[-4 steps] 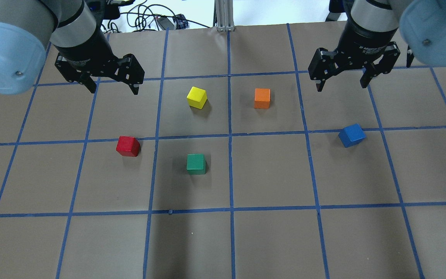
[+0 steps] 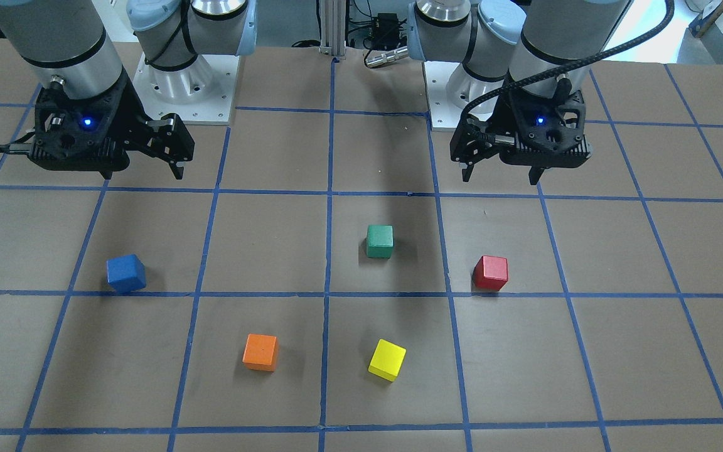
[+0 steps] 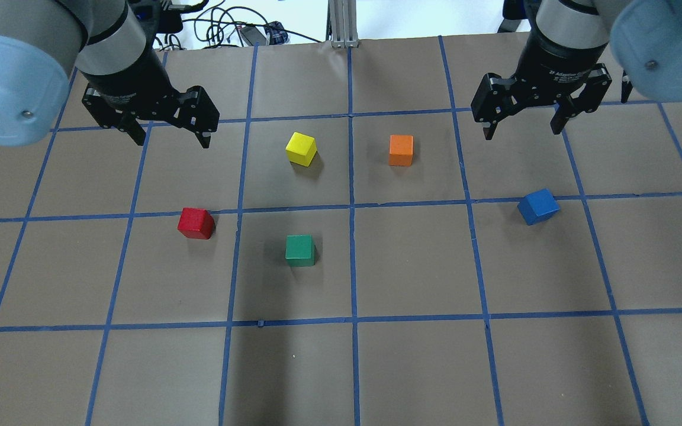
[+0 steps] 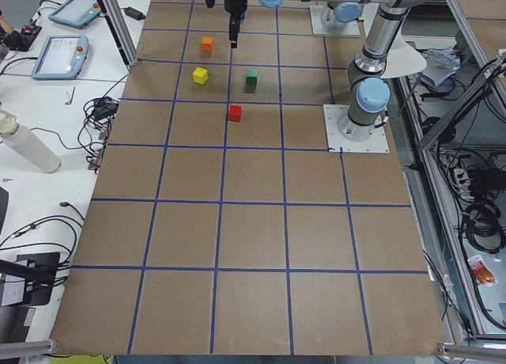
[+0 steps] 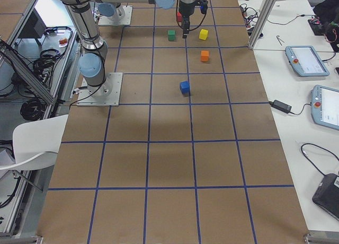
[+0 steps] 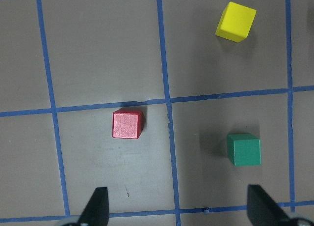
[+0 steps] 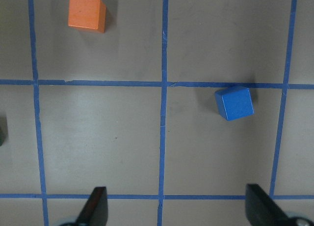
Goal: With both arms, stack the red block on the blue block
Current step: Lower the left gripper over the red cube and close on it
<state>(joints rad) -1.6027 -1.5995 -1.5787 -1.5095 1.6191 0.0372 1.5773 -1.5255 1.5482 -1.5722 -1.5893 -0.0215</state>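
The left gripper [image 3: 172,143] and right gripper [image 3: 521,135] hover, fingers spread and holding nothing — the red block [image 3: 196,223] sits on the table [image 3: 412,367] at the robot's left, the blue block [image 3: 537,206] well apart at its right.

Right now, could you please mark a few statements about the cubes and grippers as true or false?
1. The left gripper and right gripper are both open, holding nothing. True.
2. The small matte red cube is stacked on the small matte blue cube. False: they sit far apart.
3. The small matte green cube touches the red cube. False: a gap separates them.
4. The small orange cube and small yellow cube lie in neighbouring grid squares. True.
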